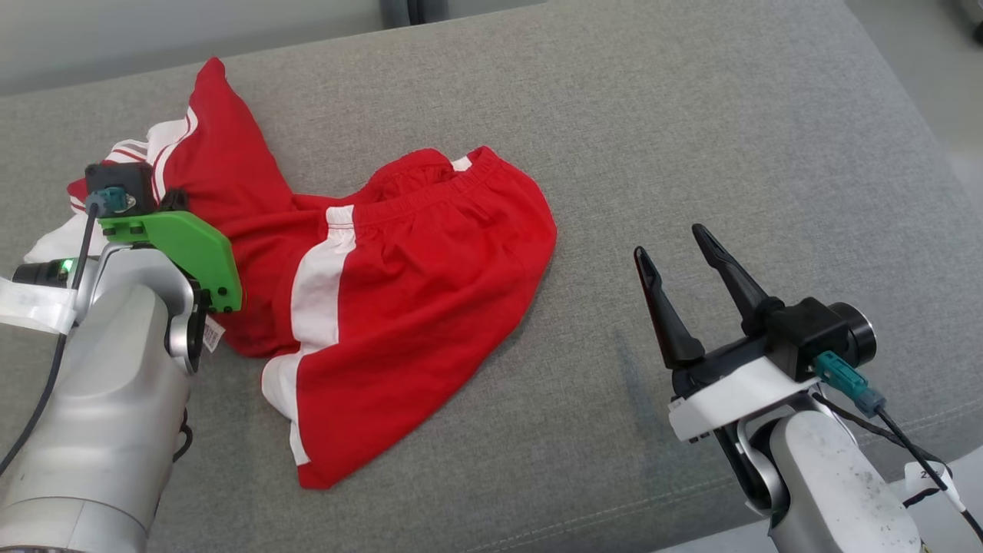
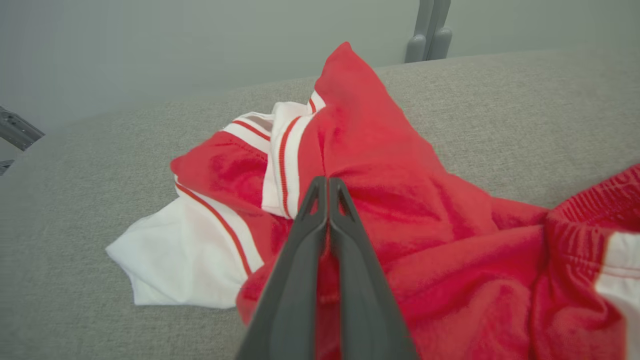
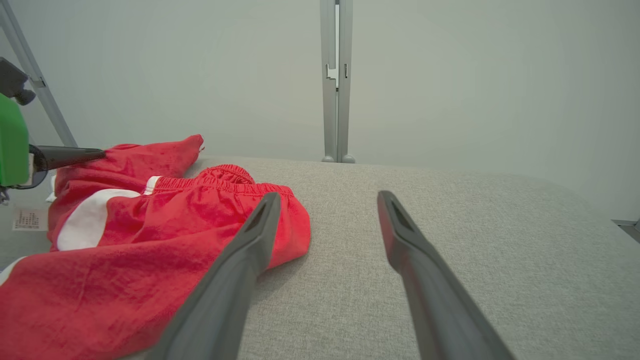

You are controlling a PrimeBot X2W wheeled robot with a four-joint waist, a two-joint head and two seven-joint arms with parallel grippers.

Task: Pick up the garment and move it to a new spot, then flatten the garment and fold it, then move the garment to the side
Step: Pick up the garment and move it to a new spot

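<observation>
1. garment: red shorts, white side stripes, elastic waistband.
2. Crumpled, not flat; one leg bunched and twisted.
3. Lies on grey cushion, over its left half.

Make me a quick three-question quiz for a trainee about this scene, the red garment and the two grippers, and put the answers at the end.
1. True or false: the right gripper is closed on the garment.
2. Multiple choice: the broad stripes on the red garment are A white, B blue, C black.
3. Short answer: which gripper has its fingers pressed together on the red cloth?

Key
1. False: its fingers stand apart over the grey cushion, beside the garment.
2. A.
3. The left gripper.
</observation>
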